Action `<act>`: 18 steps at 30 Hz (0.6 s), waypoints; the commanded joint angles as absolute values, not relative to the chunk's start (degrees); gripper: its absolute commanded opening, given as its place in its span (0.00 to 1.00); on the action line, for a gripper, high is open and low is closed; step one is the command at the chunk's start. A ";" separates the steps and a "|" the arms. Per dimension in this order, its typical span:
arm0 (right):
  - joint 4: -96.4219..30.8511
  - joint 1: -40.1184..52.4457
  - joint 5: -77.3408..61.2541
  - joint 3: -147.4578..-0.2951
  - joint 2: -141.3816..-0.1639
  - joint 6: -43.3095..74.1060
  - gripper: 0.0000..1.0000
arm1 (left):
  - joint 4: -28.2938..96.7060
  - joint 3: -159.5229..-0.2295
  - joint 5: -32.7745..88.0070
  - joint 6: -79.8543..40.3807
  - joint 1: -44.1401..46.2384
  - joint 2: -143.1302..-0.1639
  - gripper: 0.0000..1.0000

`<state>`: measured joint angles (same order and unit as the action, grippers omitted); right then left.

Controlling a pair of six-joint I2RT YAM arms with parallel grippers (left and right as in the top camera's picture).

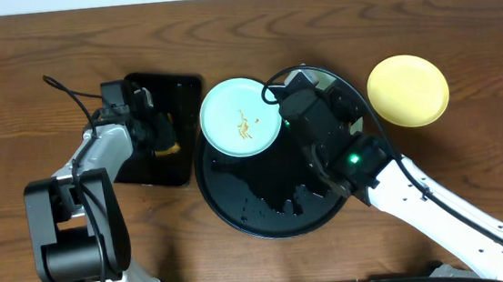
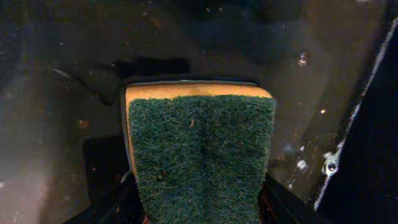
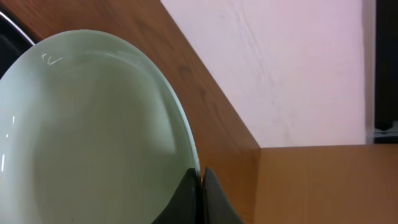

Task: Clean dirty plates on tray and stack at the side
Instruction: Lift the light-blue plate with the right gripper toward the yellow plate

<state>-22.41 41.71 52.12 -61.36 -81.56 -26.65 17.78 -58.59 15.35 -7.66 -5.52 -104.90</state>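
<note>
A pale mint-blue plate (image 1: 240, 116) with an orange-brown smear in its middle lies on the far left part of the round black tray (image 1: 267, 214). My right gripper (image 1: 279, 120) is shut on the rim of another, pale green plate. In the right wrist view the fingertips (image 3: 201, 177) pinch the thin edge of that green plate (image 3: 87, 124). A pale yellow plate (image 1: 408, 90) lies on the table at the far right, off the tray. My left gripper (image 1: 162, 135) is over the rectangular tray, its jaws on both sides of a green-and-yellow sponge (image 2: 202, 149).
The smaller rectangular black tray (image 1: 178, 88) sits left of the round tray, wet and glossy, with the sponge (image 1: 169, 150) on it. The right arm stretches across the round tray from the near right. A back wall borders the table's far edge.
</note>
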 commanded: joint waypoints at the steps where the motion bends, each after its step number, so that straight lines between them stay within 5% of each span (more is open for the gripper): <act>1: -21.80 42.04 54.89 -62.85 -80.47 -27.97 0.01 | 18.11 -58.83 15.44 -7.73 -5.72 -105.75 0.58; 7: -20.62 41.71 54.87 -62.85 -80.47 -23.03 0.01 | 18.50 -58.83 15.44 -7.70 -5.72 -105.75 0.58; 18: -26.68 26.04 42.30 -62.85 -80.47 8.73 0.01 | 19.40 -58.83 15.44 -7.70 -5.72 -105.75 0.58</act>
<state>-26.46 30.06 46.78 -61.54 -81.56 -2.76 18.39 -58.63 15.33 -7.66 -5.52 -104.90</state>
